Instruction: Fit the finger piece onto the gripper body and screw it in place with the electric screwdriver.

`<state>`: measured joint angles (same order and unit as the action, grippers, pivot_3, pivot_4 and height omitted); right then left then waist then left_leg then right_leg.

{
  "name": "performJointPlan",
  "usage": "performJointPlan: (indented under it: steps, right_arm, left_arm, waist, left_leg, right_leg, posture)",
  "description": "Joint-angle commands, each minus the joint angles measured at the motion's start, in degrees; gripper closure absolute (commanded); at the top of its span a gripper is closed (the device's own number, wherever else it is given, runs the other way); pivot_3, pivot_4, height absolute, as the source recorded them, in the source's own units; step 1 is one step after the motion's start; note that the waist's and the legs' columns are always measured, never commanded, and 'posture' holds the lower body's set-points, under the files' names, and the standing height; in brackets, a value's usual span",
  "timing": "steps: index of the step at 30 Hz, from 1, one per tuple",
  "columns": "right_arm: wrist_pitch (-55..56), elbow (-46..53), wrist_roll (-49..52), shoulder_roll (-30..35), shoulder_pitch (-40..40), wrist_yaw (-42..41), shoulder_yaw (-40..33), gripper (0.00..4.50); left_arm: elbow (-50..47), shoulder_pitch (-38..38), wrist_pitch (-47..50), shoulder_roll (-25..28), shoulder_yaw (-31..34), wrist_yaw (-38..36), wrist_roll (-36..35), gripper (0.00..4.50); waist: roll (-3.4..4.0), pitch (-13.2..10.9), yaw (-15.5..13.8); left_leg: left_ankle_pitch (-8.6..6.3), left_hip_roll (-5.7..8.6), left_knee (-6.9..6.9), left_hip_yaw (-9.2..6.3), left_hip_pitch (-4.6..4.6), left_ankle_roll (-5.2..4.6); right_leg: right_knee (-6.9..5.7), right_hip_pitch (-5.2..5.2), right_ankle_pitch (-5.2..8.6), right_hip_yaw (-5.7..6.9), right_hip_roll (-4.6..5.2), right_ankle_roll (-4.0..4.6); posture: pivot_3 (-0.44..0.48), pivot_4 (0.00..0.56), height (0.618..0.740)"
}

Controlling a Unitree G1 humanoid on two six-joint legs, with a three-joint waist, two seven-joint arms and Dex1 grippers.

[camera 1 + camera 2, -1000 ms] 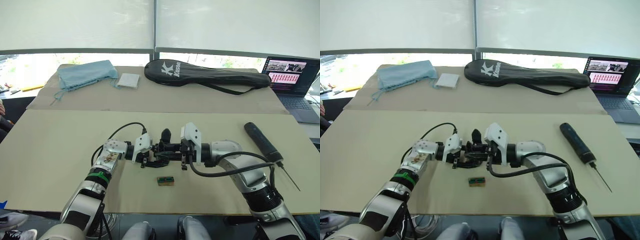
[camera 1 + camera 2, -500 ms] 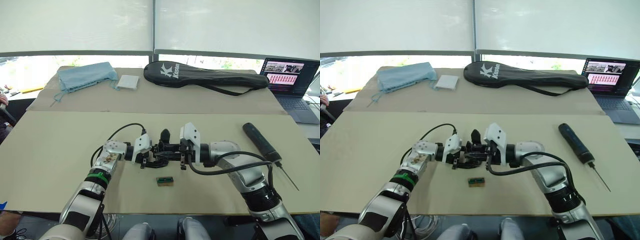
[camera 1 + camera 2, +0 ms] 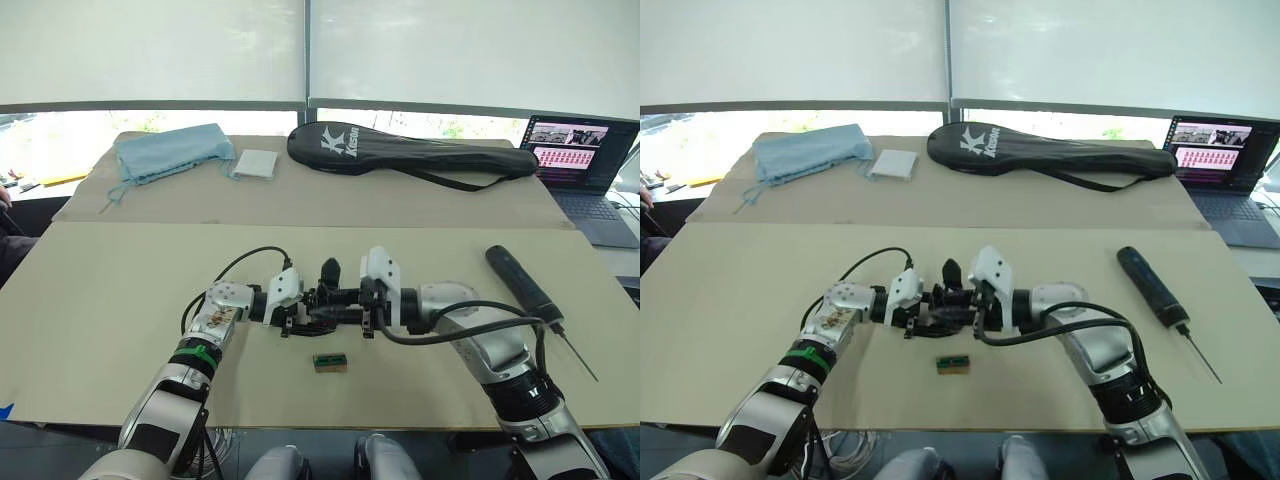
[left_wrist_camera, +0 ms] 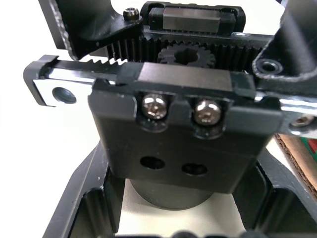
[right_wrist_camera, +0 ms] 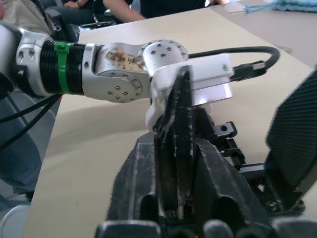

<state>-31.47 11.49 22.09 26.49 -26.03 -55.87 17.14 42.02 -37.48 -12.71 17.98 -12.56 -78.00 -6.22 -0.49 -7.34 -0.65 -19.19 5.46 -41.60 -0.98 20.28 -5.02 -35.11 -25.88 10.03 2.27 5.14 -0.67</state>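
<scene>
The gripper body (image 3: pixel 318 305), a chunky black mechanism with a pointed finger sticking up, is held just above the middle of the table. My left gripper (image 3: pixel 298 310) is shut on it from the left. The left wrist view shows its toothed rack, gear and two screws (image 4: pixel 176 110) close up between my fingers. My right gripper (image 3: pixel 352 300) meets it from the right and is shut on a thin black finger piece (image 5: pixel 178 129), held edge-on against the body. The electric screwdriver (image 3: pixel 524 283) lies on the table at the right, its bit pointing toward me.
A small green-brown box (image 3: pixel 330 361) lies just in front of the grippers. A black racket bag (image 3: pixel 410 155), a blue cloth (image 3: pixel 172 150) and a white pad (image 3: pixel 257 162) lie on the far table. A laptop (image 3: pixel 585 160) stands at the far right.
</scene>
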Motion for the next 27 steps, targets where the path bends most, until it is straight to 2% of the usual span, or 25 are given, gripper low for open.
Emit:
performJointPlan:
  steps: [1, 6, 7, 18, 22, 25, 27]
  right_arm:
    - [1.72, 1.55, -0.91, 0.23, -1.0, -0.97, 0.66, 1.98]
    - [2.74, 3.11, 0.08, -1.35, -1.84, -0.35, -0.63, 0.2]
    - [2.89, 3.6, 0.44, -1.35, -1.91, -0.52, -0.97, 0.03]
    - [4.72, 7.11, 2.62, 0.04, -1.34, -2.36, -4.55, 0.03]
    - [7.06, 8.92, 7.17, 0.08, -0.16, -5.04, -8.0, 0.03]
    - [7.58, 10.39, 10.23, -0.09, 0.6, -6.24, -10.01, 0.03]
    - [7.43, 12.34, 13.21, -0.62, 1.08, -6.01, -11.84, 0.0]
  left_arm:
    - [0.84, 1.49, 0.3, 0.42, -1.27, 0.2, 1.71, 2.16]
    - [0.8, 1.67, 0.41, 0.53, -1.22, 0.44, 1.69, 2.16]
    - [0.78, 1.76, 0.38, 0.6, -1.22, 0.47, 1.7, 2.16]
    - [0.66, 2.27, 0.41, 0.92, -1.09, 0.9, 1.76, 2.16]
    - [0.62, 2.41, 1.51, 0.72, -0.2, 2.56, 1.26, 2.16]
    - [1.57, 1.88, 0.24, 1.5, -1.03, 4.52, 3.42, 2.16]
    - [1.55, 2.02, 2.02, 1.04, 0.12, 5.33, 1.89, 1.12]
  waist:
    - [0.03, -0.02, -0.01]
    - [0.03, -0.02, -0.01]
    - [0.03, -0.02, -0.01]
    - [0.03, -0.02, -0.02]
    - [0.03, -0.02, -0.03]
    - [0.03, -0.02, -0.04]
    - [0.03, -0.02, -0.06]
  left_leg:
    - [0.0, 0.0, 0.0, 0.03, 0.06, 0.0]
    - [0.0, 0.0, 0.0, 0.01, 0.05, 0.0]
    - [0.0, 0.0, 0.0, 0.02, 0.05, 0.0]
    - [0.0, 0.0, 0.05, 0.01, 0.05, 0.0]
    - [0.0, 0.0, 0.07, 0.02, 0.05, 0.0]
    - [0.0, 0.0, 0.08, 0.01, 0.04, 0.0]
    - [-0.01, 0.0, 0.08, 0.01, 0.01, -0.01]
  right_leg:
    - [-0.01, 0.01, 0.0, -0.03, 0.01, 0.0]
    - [0.0, -0.02, 0.0, -0.01, 0.0, 0.0]
    - [0.0, -0.04, 0.0, -0.01, 0.0, 0.0]
    - [0.03, -0.04, 0.0, -0.01, -0.01, 0.0]
    - [0.04, -0.02, 0.0, -0.01, -0.01, 0.0]
    - [0.05, 0.0, 0.0, -0.02, 0.0, 0.0]
    - [0.08, 0.01, 0.0, -0.01, 0.01, 0.0]
  posture:
    - [0.0, 0.15, 0.74]
    - [0.0, 0.15, 0.74]
    - [0.0, 0.15, 0.74]
    - [0.0, 0.15, 0.74]
    - [0.0, 0.15, 0.74]
    - [0.0, 0.15, 0.74]
    - [0.0, 0.15, 0.74]
